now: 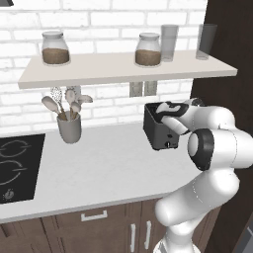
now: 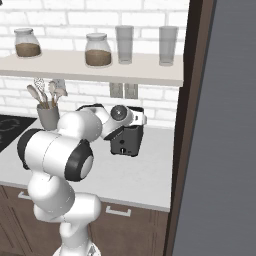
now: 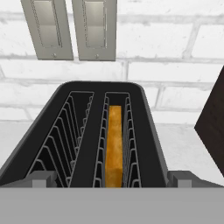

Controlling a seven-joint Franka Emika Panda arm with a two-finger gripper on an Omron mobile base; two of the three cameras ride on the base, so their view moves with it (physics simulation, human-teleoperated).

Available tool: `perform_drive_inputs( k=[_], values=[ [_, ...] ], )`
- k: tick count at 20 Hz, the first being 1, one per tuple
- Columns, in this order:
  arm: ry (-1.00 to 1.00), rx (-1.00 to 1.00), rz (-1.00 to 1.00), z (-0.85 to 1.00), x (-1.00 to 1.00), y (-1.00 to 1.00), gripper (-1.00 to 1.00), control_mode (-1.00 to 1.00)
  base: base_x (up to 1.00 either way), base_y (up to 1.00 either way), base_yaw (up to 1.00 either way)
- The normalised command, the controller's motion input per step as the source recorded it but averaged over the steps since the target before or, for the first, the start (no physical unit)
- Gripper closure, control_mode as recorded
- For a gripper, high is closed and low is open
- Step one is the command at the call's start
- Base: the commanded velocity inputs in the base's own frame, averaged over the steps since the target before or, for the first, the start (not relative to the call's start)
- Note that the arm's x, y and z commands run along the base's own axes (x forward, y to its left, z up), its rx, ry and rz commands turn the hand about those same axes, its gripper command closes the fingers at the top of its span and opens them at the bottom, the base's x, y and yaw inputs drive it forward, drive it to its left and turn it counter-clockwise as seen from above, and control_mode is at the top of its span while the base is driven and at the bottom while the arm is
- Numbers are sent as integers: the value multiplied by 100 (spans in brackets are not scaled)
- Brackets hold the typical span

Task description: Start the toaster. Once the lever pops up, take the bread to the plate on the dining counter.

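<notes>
The toaster (image 1: 159,129) stands on the pale surface (image 1: 104,168) close to the white brick wall (image 1: 99,15), beside a dark tall cabinet side (image 1: 222,64) at the right end of the run. It sits below a shelf (image 1: 123,69) and below two wall switches (image 3: 70,28).

In the hand view the toaster's top is seen from above, with two wire-lined slots running away from the camera. The bread (image 3: 114,146) stands on edge in the right-hand slot, its golden top edge sunk below the rim. The left-hand slot holds nothing.

The pincer (image 3: 113,178) hangs over the near end of the toaster, its two dark tips spread wide, one at each near corner of the toaster body, pinching nothing. From the base views the arm's wrist reaches over the toaster's top and hides part of it. Whether the tips touch the toaster cannot be told.

The narrow front face of the toaster shows small controls in both base views; they are too small to tell the lever from the knob or read its position.

On the shelf stand two lidded jars (image 1: 55,48) with brown contents and two grey tumblers (image 1: 169,42). A grey utensil holder (image 1: 69,127) with wooden spoons stands on the surface to the left, well apart from the toaster. A black cooktop (image 1: 17,165) lies further left.
</notes>
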Motion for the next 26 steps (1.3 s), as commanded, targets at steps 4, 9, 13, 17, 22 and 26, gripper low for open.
perform_drive_inputs(
  k=[4,9,13,17,22,26],
  values=[
    [0,0,0,0,0,0,-100,-100,0,0,0],
    [0,0,0,0,0,0,-100,-100,0,0,0],
    [0,0,0,0,0,0,-100,-100,0,0,0],
    [0,0,0,0,0,0,-100,-100,0,0,0],
    [0,0,0,0,0,0,-100,-100,0,0,0],
    [0,0,0,0,0,0,-100,-100,0,0,0]
  ],
)
